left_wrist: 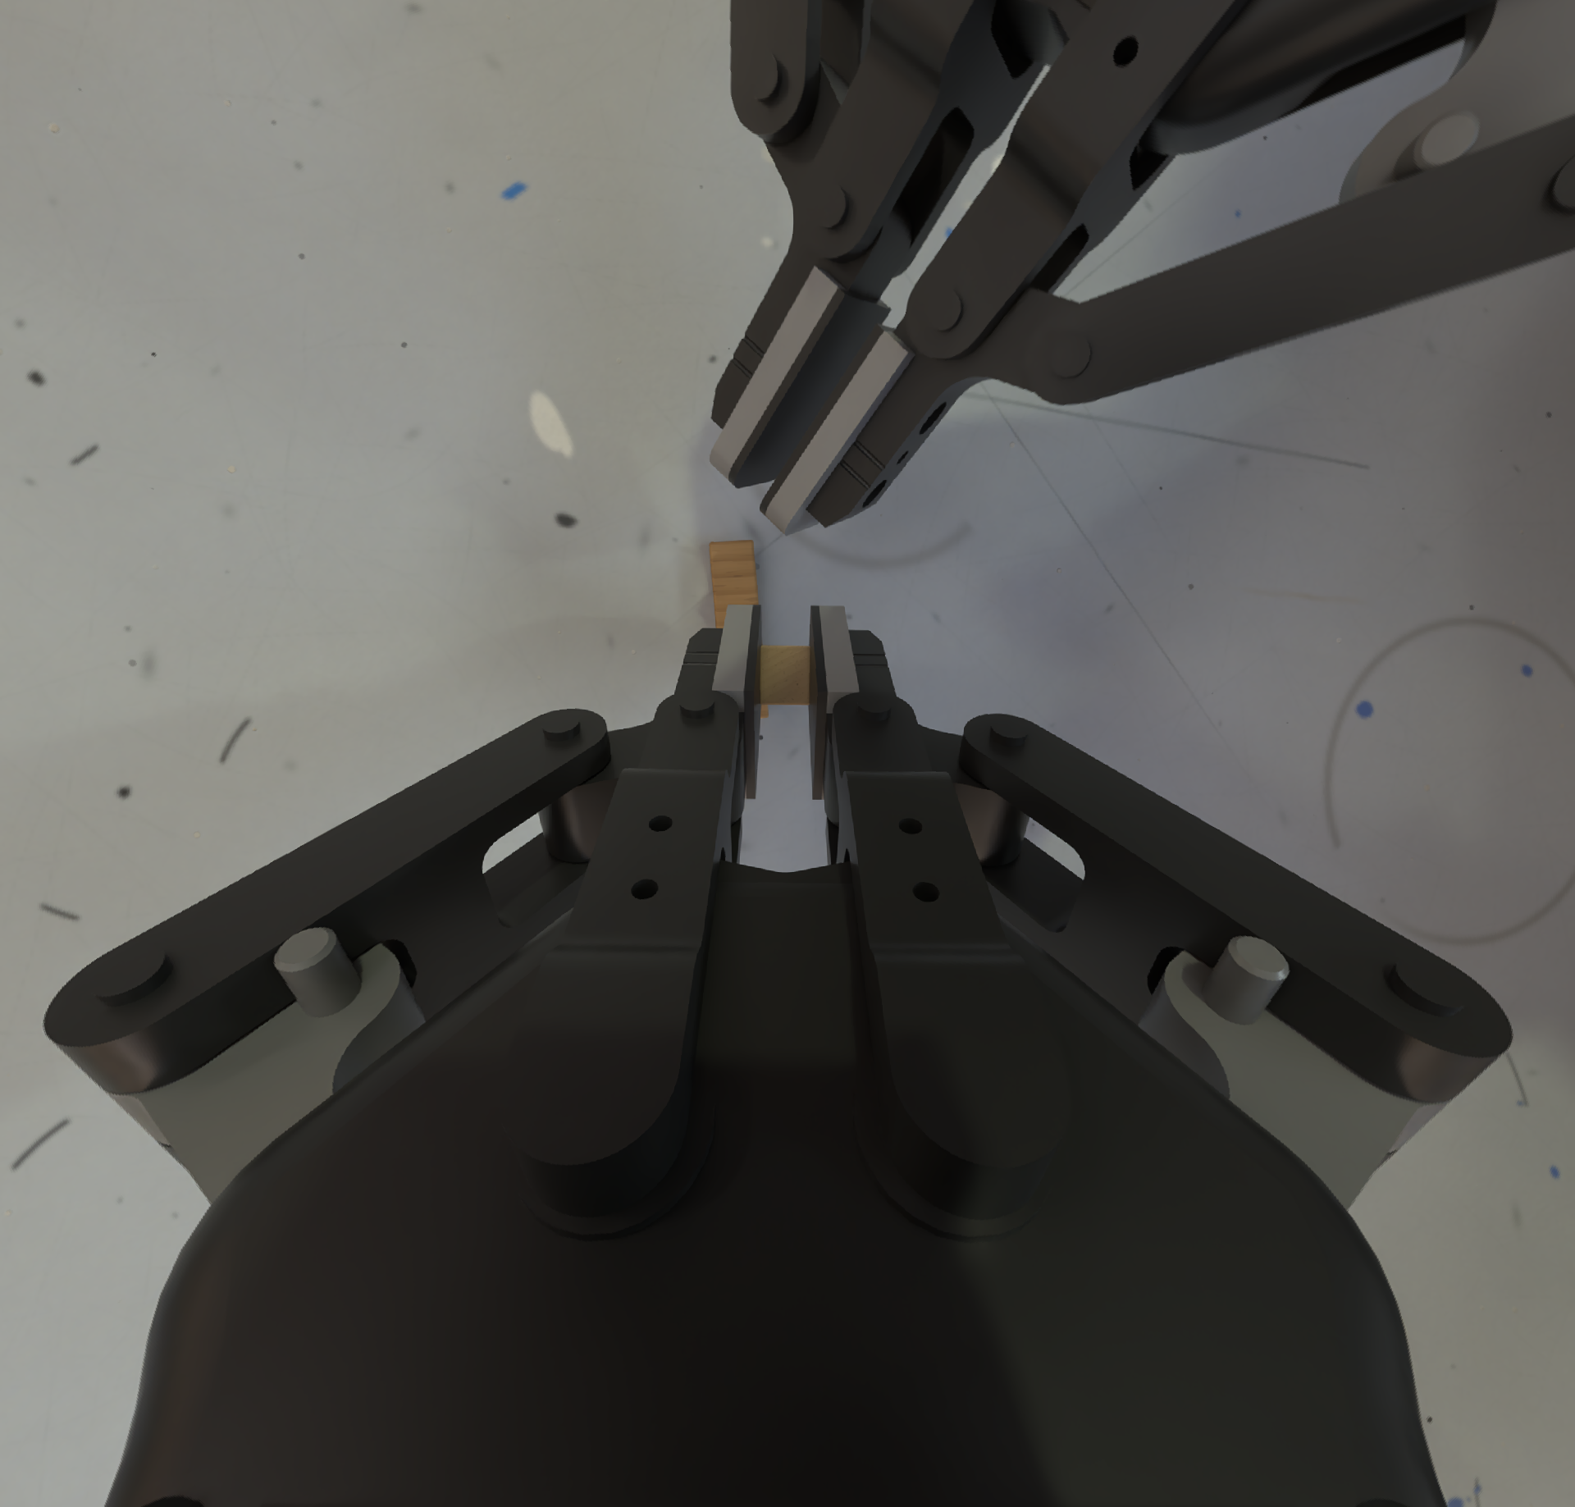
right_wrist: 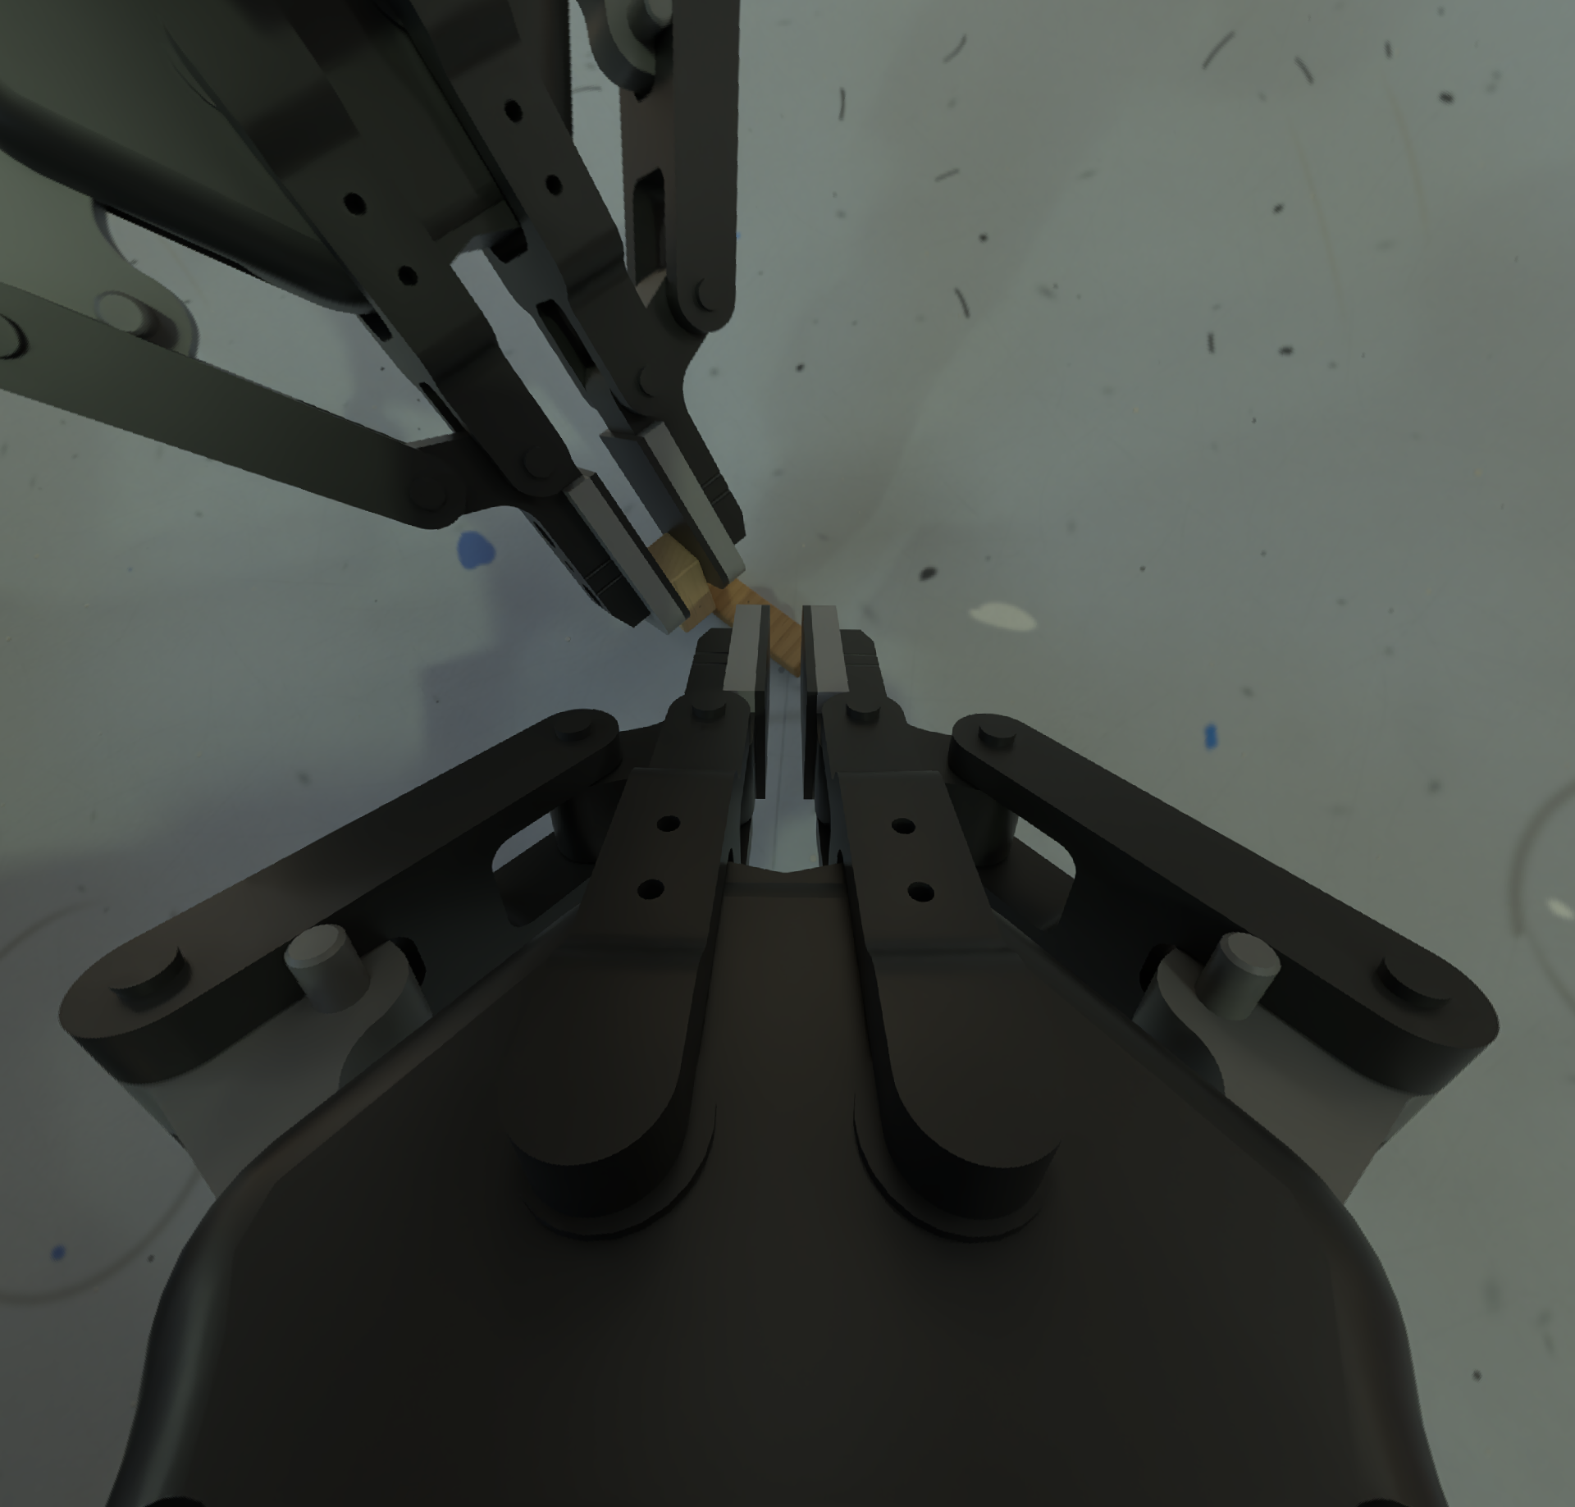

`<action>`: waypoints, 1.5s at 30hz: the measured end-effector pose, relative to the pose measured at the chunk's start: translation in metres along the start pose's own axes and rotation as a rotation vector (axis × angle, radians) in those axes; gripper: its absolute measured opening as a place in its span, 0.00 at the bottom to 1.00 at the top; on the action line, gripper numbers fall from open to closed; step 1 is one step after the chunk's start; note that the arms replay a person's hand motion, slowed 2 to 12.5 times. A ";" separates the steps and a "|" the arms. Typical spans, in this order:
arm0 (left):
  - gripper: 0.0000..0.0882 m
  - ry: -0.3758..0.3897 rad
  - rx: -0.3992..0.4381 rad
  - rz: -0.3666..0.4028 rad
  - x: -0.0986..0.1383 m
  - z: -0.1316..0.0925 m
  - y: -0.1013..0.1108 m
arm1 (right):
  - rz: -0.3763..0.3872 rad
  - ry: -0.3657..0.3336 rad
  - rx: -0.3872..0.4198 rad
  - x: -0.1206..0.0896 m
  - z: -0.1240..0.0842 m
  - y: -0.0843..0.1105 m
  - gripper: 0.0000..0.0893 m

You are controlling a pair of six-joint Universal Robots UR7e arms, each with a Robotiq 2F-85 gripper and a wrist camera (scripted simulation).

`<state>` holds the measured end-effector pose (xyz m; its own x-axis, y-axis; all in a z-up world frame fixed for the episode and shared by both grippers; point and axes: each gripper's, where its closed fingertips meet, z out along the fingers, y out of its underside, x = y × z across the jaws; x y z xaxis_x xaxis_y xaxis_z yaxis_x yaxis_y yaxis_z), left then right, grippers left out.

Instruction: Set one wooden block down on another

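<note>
My left gripper [left_wrist: 784, 624] is shut on a small wooden block [left_wrist: 782, 673] and holds it between its pads above the table. It also shows in the right wrist view [right_wrist: 695, 592] at the upper left, with that block [right_wrist: 677, 571] in it. A second wooden block [left_wrist: 733, 573] lies flat on the table just ahead and left of the left fingertips; it also shows in the right wrist view [right_wrist: 754, 601]. My right gripper [right_wrist: 786, 626] is nearly shut with a narrow gap and holds nothing. It also shows in the left wrist view [left_wrist: 763, 499], its tips just above and beside the lying block.
The table [left_wrist: 298, 290] is pale grey, with dark specks, blue paint spots [left_wrist: 514, 190] and faint ring marks [left_wrist: 1449, 784]. The two grippers stand close together, tip to tip, over the blocks.
</note>
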<state>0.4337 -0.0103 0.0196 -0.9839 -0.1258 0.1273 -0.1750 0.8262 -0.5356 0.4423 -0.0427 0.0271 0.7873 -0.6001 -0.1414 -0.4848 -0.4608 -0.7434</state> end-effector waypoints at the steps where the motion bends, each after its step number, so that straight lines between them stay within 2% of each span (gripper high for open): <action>1: 0.11 -0.002 -0.001 0.000 -0.001 0.000 0.000 | -0.011 -0.011 0.013 0.000 0.000 -0.002 0.07; 5: 0.11 -0.003 -0.008 -0.001 -0.001 0.000 0.001 | -0.053 -0.084 0.055 -0.003 0.001 -0.006 0.06; 10: 0.11 -0.006 -0.013 -0.002 -0.001 -0.001 0.002 | -0.044 -0.186 0.078 -0.010 0.003 -0.007 0.04; 14: 0.11 -0.016 -0.012 -0.009 -0.002 -0.001 0.002 | -0.062 -0.206 0.085 -0.007 0.002 -0.009 0.00; 18: 0.11 -0.021 -0.012 -0.021 -0.002 -0.001 0.004 | -0.057 -0.238 0.076 -0.010 0.003 -0.008 0.00; 25: 0.11 -0.027 -0.003 -0.043 -0.001 0.000 0.003 | -0.065 -0.249 0.063 -0.009 0.004 -0.008 0.00; 33: 0.11 -0.044 0.022 -0.064 -0.002 0.000 0.003 | -0.017 -0.300 0.051 -0.008 0.004 -0.009 0.00; 45: 0.11 -0.059 0.095 -0.095 -0.004 0.001 -0.001 | 0.126 -0.400 0.038 -0.005 0.002 -0.009 0.00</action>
<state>0.4373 -0.0109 0.0185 -0.9627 -0.2355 0.1329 -0.2672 0.7535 -0.6007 0.4440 -0.0342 0.0333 0.8123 -0.3457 -0.4697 -0.5781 -0.3707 -0.7269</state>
